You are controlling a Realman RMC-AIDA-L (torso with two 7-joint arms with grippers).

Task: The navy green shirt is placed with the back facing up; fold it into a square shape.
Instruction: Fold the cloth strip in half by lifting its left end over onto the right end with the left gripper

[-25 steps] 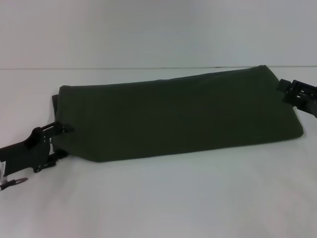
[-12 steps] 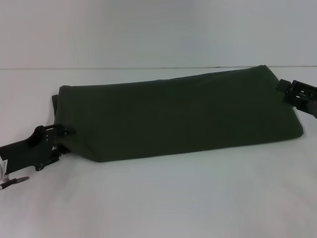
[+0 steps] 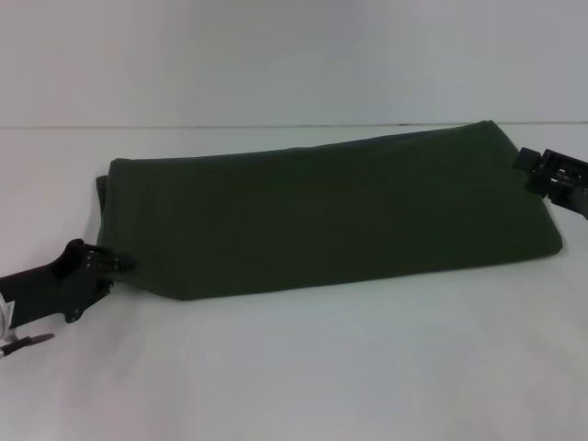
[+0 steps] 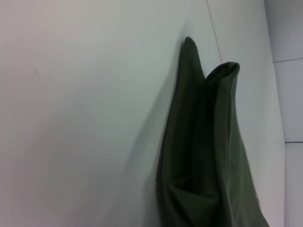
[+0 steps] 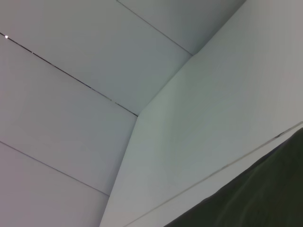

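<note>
On the white table (image 3: pixel 294 367) lies the folded navy green shirt (image 3: pixel 322 216).

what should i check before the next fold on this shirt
1. Shirt already folded into a long band on the table: ok.
2. Left gripper at the band's left near corner, touching the edge: ok.
3. Left grip on the fabric: cannot tell.
4. Right gripper at the right far end: ok; its grip: cannot tell.
5. Band lies flat: not ok, the left wrist view shows loose layers gaping at the end.
6. Square shape reached: not ok, still much longer than wide.
</note>
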